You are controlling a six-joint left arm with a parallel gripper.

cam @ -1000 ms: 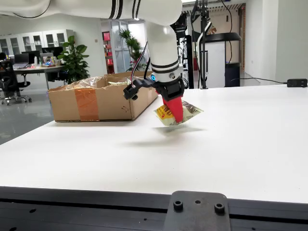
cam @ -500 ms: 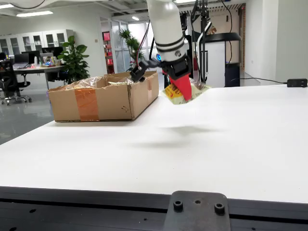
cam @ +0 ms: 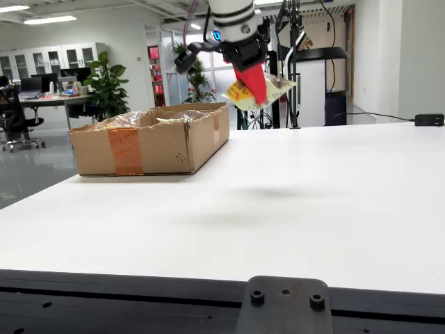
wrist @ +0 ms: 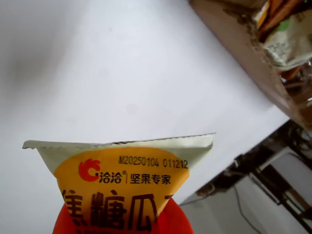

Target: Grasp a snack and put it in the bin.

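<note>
Side view shows you the red-fingered gripper point(cam: 254, 82) clamped on a pale yellow snack packet point(cam: 268, 91) with an orange label and red-and-brown print, hanging high over the white table point(cam: 334, 202), just right of the open cardboard box point(cam: 149, 142), not above it.

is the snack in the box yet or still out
Out: the snack packet hangs in the gripper above the table, right of the cardboard box.

arm raised high | pincer point(cam: 254, 87) pointing down | red fingers point(cam: 255, 82) clamped
</note>
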